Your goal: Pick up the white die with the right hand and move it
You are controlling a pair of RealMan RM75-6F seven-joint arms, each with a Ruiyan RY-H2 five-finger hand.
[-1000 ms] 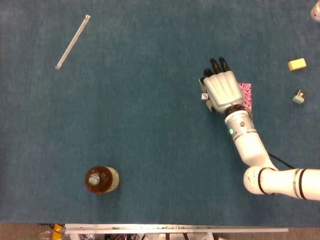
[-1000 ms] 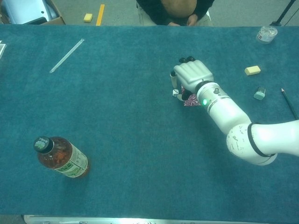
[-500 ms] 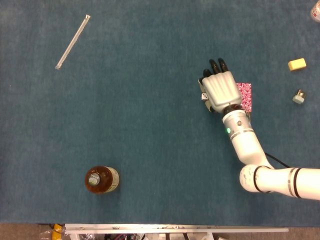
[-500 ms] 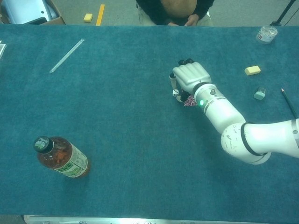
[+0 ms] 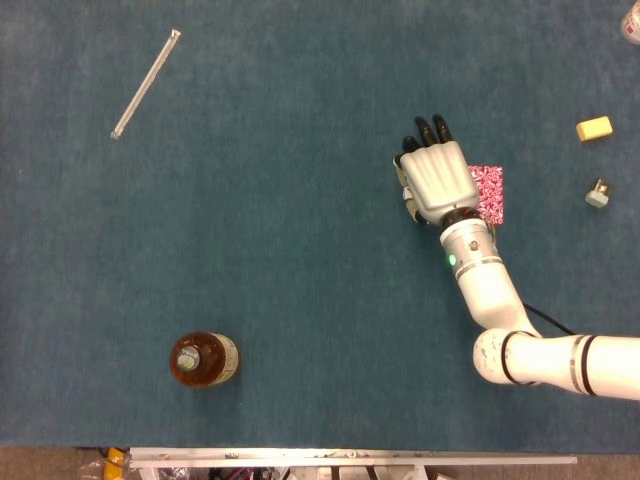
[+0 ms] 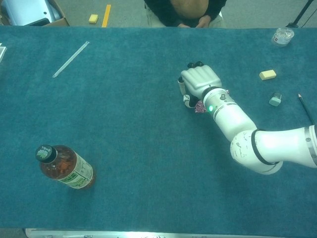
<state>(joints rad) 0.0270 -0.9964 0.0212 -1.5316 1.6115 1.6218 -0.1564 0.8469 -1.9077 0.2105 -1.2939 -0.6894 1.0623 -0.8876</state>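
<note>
My right hand (image 5: 437, 178) lies palm down on the blue cloth right of centre, fingers stretched toward the far side. The white die (image 6: 186, 99) peeks out at the hand's (image 6: 200, 82) left lower edge, between the tips of the thumb and index finger, resting on the cloth. In the head view the die is almost wholly covered by the hand. I see the thumb and index finger closing on it. My left hand shows in neither view.
A pink patterned card (image 5: 490, 190) lies partly under the hand's right side. A yellow eraser (image 5: 594, 128) and a small green-grey object (image 5: 598, 193) sit far right. A clear rod (image 5: 146, 84) lies far left, a brown bottle (image 5: 203, 360) near left.
My right hand has slid slightly left and away, so it now covers most of the die, which earlier stood clear beside the thumb. The die itself has not moved.
</note>
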